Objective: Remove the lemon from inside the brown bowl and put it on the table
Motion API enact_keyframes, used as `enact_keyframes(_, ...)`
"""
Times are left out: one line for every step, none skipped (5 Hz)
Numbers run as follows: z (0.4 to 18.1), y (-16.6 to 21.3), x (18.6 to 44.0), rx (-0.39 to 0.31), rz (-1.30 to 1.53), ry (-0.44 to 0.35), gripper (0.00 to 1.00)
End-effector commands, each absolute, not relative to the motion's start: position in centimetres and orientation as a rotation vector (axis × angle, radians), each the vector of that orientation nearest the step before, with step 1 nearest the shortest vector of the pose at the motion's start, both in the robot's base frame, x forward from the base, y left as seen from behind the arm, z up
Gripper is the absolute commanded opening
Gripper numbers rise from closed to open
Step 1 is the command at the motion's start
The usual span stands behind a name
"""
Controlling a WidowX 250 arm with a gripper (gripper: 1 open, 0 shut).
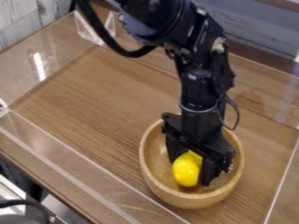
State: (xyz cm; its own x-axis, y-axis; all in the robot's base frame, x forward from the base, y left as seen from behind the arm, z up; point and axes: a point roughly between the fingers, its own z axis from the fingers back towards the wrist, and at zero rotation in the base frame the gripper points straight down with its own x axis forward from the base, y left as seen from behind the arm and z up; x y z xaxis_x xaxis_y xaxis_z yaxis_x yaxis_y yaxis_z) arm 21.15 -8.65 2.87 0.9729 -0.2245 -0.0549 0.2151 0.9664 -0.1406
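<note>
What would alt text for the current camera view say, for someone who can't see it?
A black robot arm reaches down into a round tan wooden bowl, its gripper at a yellow lemon inside; the bowl sits on a brown wooden table.

White wall (bluish-grey) (271,24) behind.

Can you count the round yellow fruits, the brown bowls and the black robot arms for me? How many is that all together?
Yellow fruits: 1, the lemon
Brown bowls: 1, the wooden bowl with the lemon inside
Black robot arms: 1, the arm reaching down into the bowl
Total: 3
</note>
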Motion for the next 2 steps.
enact_keyframes(2.87,-9.17,20.79,-0.134,-0.224,0.071,0.0)
enact_keyframes(2.88,-9.25,20.71,-0.134,-0.214,0.072,0.0)
